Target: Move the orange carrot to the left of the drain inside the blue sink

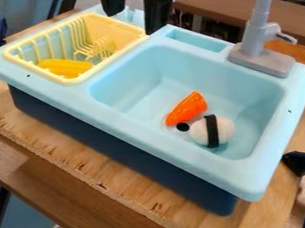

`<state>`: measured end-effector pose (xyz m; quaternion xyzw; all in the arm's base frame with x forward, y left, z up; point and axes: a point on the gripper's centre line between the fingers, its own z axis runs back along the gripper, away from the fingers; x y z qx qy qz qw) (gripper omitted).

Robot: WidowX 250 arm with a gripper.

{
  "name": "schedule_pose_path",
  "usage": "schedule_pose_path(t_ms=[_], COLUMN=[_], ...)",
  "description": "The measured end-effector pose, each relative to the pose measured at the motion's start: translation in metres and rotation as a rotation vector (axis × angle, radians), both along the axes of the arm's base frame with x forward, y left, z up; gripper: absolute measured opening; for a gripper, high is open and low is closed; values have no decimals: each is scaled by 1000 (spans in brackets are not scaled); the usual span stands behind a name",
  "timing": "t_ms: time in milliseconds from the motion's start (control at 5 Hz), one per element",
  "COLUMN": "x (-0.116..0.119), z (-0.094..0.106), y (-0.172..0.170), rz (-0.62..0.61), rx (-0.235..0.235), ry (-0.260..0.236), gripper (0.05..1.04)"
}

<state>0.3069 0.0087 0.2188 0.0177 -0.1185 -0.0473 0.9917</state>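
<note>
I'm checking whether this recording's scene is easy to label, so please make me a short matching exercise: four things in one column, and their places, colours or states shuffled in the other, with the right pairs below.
1. Carrot-shaped toy
2. Corn-shaped toy
3. Rounded toy
4. Gripper

A. Lying in the dish rack
B. At the top of the view, fingers apart
C. White, with a black band around it
D. Orange, lying in the basin

Pairs: 1-D, 2-A, 3-C, 4-B
</note>
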Motion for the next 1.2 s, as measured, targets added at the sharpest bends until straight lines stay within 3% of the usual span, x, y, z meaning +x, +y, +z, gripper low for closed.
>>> schedule_pose_path(t_ms=[400,1000,1200], x=[15,37,39], z=[-28,-64,-93], y=[-5,-25,-24], rz=[30,-27,-18], rx=[-37,-86,-61], ry=[47,101,186], gripper=[999,999,999])
